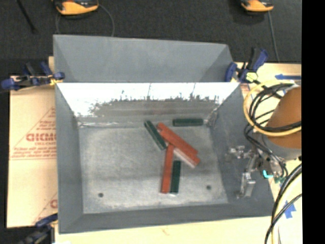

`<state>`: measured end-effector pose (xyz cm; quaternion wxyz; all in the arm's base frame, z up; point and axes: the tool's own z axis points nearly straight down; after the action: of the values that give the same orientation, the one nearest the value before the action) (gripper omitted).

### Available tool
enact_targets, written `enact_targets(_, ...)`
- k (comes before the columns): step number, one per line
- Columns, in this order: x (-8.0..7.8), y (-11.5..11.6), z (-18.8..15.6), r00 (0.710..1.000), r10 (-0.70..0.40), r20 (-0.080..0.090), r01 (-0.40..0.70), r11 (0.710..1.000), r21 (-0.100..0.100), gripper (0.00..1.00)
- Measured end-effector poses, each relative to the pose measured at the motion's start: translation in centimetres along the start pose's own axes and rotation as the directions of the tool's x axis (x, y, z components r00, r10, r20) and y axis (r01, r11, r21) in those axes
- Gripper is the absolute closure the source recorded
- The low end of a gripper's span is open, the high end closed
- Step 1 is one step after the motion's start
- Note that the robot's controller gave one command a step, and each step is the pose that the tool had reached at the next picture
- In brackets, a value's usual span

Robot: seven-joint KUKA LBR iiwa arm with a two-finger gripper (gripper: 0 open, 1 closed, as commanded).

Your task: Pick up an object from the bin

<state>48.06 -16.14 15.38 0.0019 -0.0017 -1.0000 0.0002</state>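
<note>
Arm at the right, gripper [244, 171] over the right sloping wall of the bin [111, 177], off the flat floor. Orange wrist cover [287, 118] and black cable loops [259, 111] were behind it. Couldn't tell how far the gripper was open (metal parts merged with the grey wall). No block was in it.

Five blocks lay on the floor, all left of the gripper and apart from it. The slanted red block [176, 145] ran from centre-back down toward the right, and its lower-right end was the nearest thing to the gripper. The near red block [166, 174] ran from under that one's middle toward the front edge, touching it (slanted one seemed to lie on top). The near green block [175, 178] lay alongside the near red block's right side, touching. The slanted green block [154, 134] hugged the upper-left end of the slanted red block. The back green block [188, 121] lay crosswise by the back wall, near the others but separate.
</note>
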Motion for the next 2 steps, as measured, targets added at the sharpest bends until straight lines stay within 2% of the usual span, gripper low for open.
enact_targets(1, -5.7, 6.1, 8.4, 0.998, -0.054, 0.013, 0.054, 0.999, 0.001, 0.00)
enact_targets(2, -12.5, 14.2, 8.1, 0.997, -0.073, 0.016, 0.073, 0.997, -0.002, 0.00)
